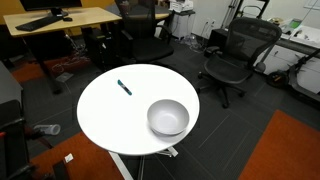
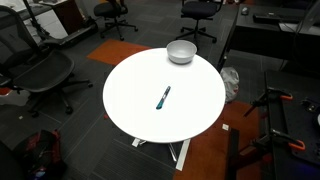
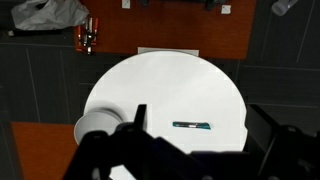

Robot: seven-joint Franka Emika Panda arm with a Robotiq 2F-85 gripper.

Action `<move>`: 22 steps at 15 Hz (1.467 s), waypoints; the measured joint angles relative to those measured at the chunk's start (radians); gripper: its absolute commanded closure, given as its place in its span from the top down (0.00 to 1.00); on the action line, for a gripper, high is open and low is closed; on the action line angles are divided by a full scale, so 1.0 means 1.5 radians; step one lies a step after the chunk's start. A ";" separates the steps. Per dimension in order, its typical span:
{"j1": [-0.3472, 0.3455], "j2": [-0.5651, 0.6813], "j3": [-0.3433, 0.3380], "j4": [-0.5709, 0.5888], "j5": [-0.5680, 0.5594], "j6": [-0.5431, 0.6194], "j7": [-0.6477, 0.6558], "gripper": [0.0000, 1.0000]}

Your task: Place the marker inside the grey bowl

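The marker [image 1: 124, 88] is a thin dark teal stick lying flat on the round white table [image 1: 105, 115]. It also shows in the exterior view [image 2: 162, 97] and in the wrist view [image 3: 192, 125]. The grey bowl [image 1: 168, 117] stands upright and empty near the table's edge, apart from the marker, and shows in the exterior view [image 2: 181, 51] and the wrist view [image 3: 97, 124]. My gripper [image 3: 203, 140] shows only in the wrist view, as dark fingers spread apart high above the table, open and empty. The arm is out of both exterior views.
Black office chairs [image 1: 236, 50] [image 2: 38, 72] stand around the table. A wooden desk [image 1: 60, 20] is behind it. Orange carpet patches [image 1: 290, 150] [image 3: 165, 30] lie on the dark floor. A bottle [image 1: 46, 129] lies on the floor.
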 measured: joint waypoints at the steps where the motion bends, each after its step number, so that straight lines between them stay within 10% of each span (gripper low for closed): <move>1: 0.000 0.001 0.000 -0.005 0.008 0.007 0.001 1.00; 22: -0.010 0.106 0.100 -0.183 0.080 0.389 0.397 1.00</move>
